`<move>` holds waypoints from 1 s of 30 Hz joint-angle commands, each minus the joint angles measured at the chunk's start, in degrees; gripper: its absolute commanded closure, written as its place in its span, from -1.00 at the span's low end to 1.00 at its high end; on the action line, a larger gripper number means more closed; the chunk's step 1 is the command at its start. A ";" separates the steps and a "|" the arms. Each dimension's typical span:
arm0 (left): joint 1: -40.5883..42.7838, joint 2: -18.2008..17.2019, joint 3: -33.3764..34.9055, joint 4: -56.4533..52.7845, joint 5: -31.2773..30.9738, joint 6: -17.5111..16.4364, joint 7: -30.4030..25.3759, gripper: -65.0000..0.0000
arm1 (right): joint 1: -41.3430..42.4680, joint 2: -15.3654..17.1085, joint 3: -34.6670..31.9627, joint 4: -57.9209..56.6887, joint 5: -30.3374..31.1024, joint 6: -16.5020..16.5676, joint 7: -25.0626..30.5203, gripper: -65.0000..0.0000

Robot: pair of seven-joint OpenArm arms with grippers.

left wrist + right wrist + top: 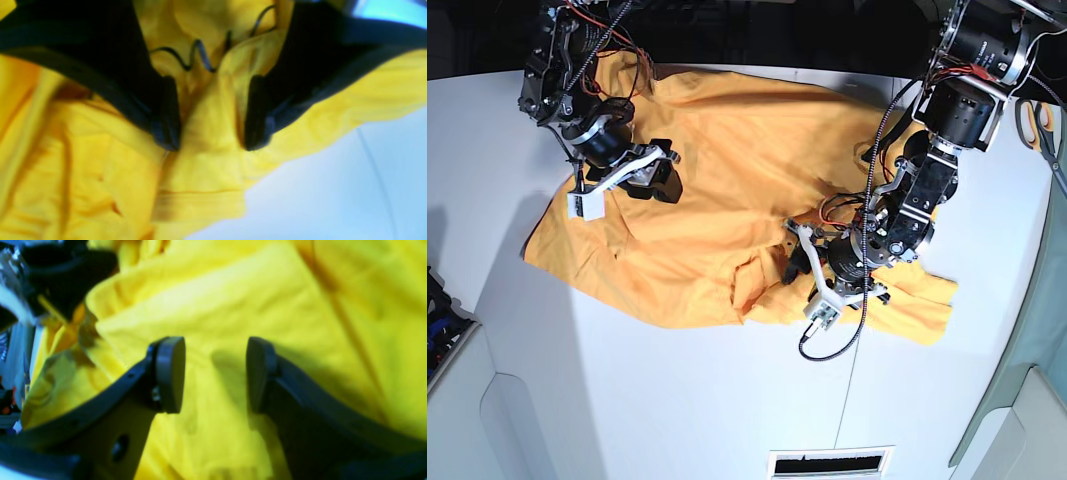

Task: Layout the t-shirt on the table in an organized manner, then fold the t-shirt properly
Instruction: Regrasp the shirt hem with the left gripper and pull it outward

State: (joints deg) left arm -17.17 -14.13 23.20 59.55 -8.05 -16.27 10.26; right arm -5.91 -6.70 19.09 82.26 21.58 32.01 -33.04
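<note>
The orange t-shirt (727, 180) lies crumpled and partly spread on the white table (677, 400), with one sleeve sticking out at the right. My left gripper (799, 262) presses into its lower middle. In the left wrist view the left gripper (211, 133) is open, with a raised fold of the shirt (206, 160) between its fingers, near thin black line markings (196, 53) and bare table (333, 183). My right gripper (659, 172) is over the shirt's upper left. In the right wrist view the right gripper (215, 373) is open and empty just above the cloth (233, 300).
A thin dark seam (847, 380) runs down the table. Scissors (1032, 120) lie at the far right edge. A vent slot (827, 462) sits at the table's front edge. A box with small items (442, 320) stands off the table's left side.
</note>
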 commanded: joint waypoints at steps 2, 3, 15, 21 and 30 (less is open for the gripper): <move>-1.77 -0.15 -0.24 0.66 -0.24 2.47 -1.81 0.73 | 0.31 -0.13 -0.11 0.87 1.11 0.81 1.11 0.09; -1.95 -0.15 -0.24 0.66 -0.24 3.48 -1.92 1.00 | 0.17 -0.13 -0.11 0.87 1.07 0.81 1.07 0.09; -11.96 -2.19 -0.24 0.70 0.31 6.58 1.81 1.00 | -6.01 0.35 -0.09 0.87 -0.50 0.72 3.13 0.88; -15.93 -4.22 -0.24 0.70 4.28 6.54 1.90 1.00 | -7.65 2.84 -0.04 0.87 -0.63 0.55 3.45 1.00; -19.69 -8.17 -0.24 0.70 4.76 4.00 4.68 1.00 | -8.59 6.23 -0.02 0.87 -0.83 0.55 3.43 1.00</move>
State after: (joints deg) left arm -35.09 -21.91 23.22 59.44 -3.20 -12.80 15.92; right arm -14.33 -0.80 18.98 82.46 21.21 32.91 -29.39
